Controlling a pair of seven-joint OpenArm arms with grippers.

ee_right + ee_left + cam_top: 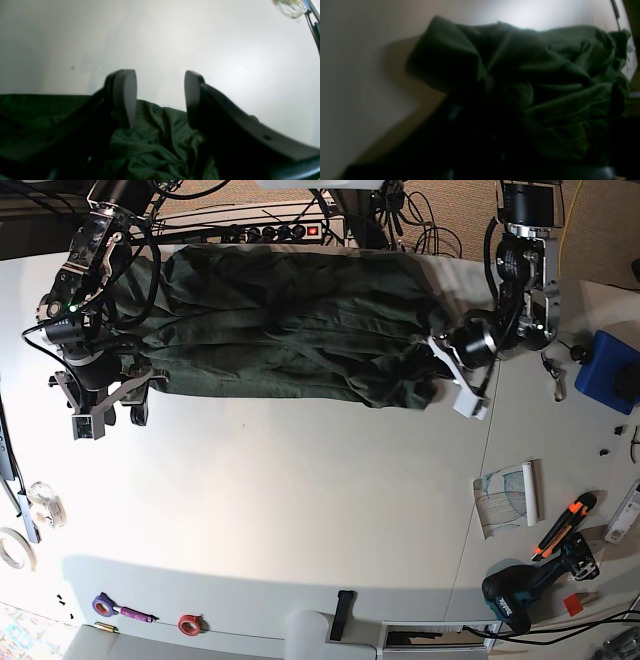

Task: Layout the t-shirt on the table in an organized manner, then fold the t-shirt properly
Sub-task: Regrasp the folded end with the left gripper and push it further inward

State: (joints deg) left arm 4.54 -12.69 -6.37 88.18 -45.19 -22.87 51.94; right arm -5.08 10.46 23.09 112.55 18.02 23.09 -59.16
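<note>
The dark green t-shirt point(280, 320) lies stretched out in wrinkled folds along the far side of the white table point(300, 500). My right gripper point(108, 420) stands at its left end; in the right wrist view this gripper point(160, 100) is open, with nothing between its pads, well above the cloth point(155, 145). My left gripper point(458, 380) sits at the shirt's right end. The left wrist view is dark and filled with bunched cloth point(545, 75), so the fingers are hidden there.
A blue box point(605, 370), a sheet of paper point(505, 495), an orange knife point(560, 525) and a drill point(520, 595) lie at the right. Tape rolls point(12, 548) sit at the left edge, a red ring point(187, 622) near the front. Cables and a power strip point(290, 230) run behind the shirt.
</note>
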